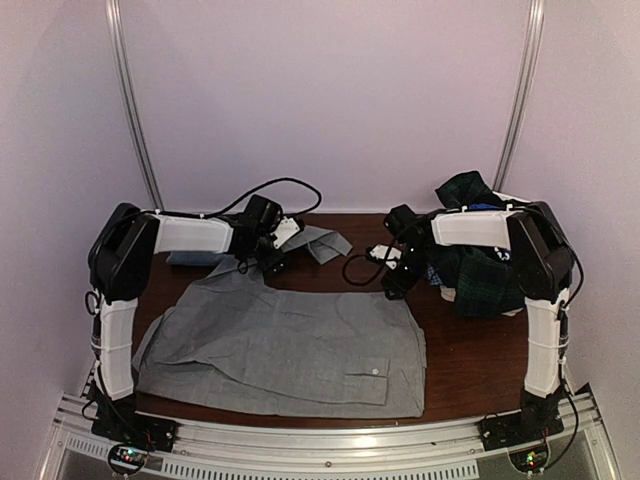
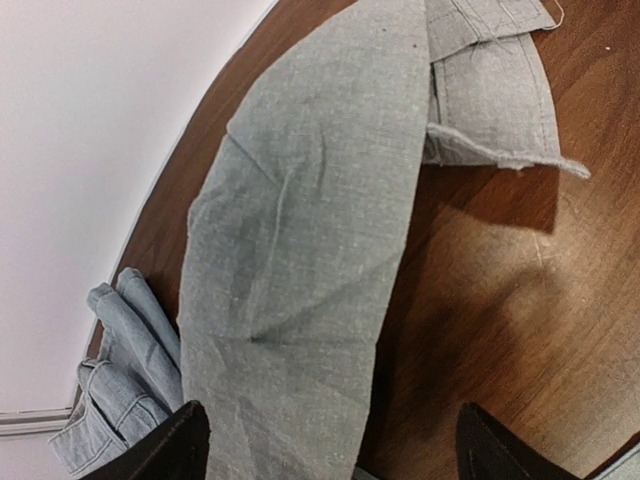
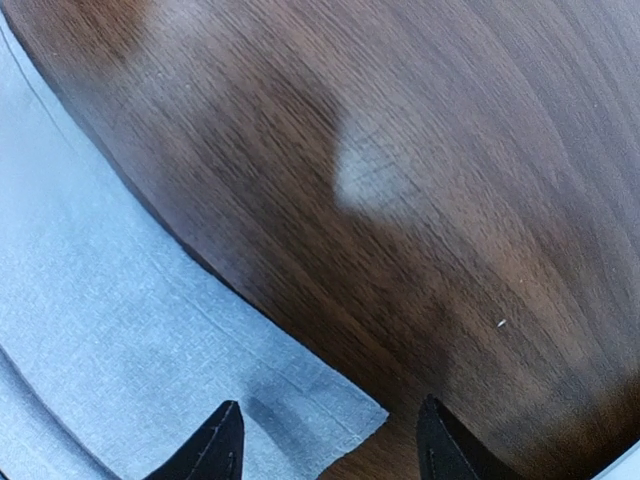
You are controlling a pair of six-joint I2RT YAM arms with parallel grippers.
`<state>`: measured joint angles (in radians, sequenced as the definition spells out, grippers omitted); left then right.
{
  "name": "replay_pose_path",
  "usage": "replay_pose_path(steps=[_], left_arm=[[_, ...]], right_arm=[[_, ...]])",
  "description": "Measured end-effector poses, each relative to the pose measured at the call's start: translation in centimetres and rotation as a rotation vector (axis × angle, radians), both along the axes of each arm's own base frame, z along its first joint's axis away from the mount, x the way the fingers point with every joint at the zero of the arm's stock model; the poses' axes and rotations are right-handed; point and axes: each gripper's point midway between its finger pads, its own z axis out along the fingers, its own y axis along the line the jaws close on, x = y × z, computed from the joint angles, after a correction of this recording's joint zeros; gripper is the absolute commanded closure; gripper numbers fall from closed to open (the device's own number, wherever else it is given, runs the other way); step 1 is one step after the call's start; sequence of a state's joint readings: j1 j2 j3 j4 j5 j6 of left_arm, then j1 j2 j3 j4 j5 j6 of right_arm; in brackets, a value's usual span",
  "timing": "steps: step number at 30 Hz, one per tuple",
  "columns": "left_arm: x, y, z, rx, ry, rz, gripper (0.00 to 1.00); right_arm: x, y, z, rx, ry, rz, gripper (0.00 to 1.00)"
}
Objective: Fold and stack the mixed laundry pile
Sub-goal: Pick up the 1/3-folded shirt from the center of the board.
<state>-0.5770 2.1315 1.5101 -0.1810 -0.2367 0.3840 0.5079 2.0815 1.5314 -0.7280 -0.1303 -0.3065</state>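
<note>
Beyond the far edge of the shirt [image 1: 290, 345], two likely faults.

First: sleeve [image 2: 310, 230] lying loose and creased past that edge. Liable to bunch or fold crooked if caught by one layer only, or to drag the flat body askew.

Second: plaid pile [image 1: 478, 262] heaped just right of the shirt, close against the right arm. Liable to snag and spill onto the shirt with any wide sweep. Folded stack [image 2: 120, 380] just left of the sleeve, likewise at risk of a nudge.

Left end effector [image 2: 330, 455]: spread wide above the sleeve, cloth lying between the tips but not pinched; contact with it impossible to tell.

Right end effector [image 3: 330, 445]: partly spread, poised over the shirt's far right corner and bare tabletop [image 3: 430, 200], holding nothing.

Judged stage: shirt laid flat, folding not yet begun.
</note>
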Motion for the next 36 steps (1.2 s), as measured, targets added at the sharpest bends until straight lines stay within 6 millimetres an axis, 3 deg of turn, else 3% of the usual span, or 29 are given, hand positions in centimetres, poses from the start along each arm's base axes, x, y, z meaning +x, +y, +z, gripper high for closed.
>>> replay_pose_path(steps=[9,16,24,32,36], left_arm=[[0.9,0.3,-0.3,0.033,-0.018,0.027,0.21],[1.4,1.0,0.0,0.036,-0.029,0.055,0.44],[2.2,2.6,0.1,0.033,-0.032,0.099,0.68],[2.8,3.5,1.4,0.016,-0.056,0.128,1.00],[3.2,3.8,3.1,-0.013,-0.076,0.137,1.00]], right_arm=[[0.2,-0.8,-0.8,-0.053,0.010,0.004,0.55],[-0.2,-0.6,-0.9,-0.045,0.027,0.027,1.00],[-0.1,-0.2,-0.7,-0.027,0.031,0.034,1.00],[0.1,0.2,-0.1,-0.003,0.010,0.029,1.00],[0.2,0.2,1.1,0.017,-0.020,0.020,1.00]])
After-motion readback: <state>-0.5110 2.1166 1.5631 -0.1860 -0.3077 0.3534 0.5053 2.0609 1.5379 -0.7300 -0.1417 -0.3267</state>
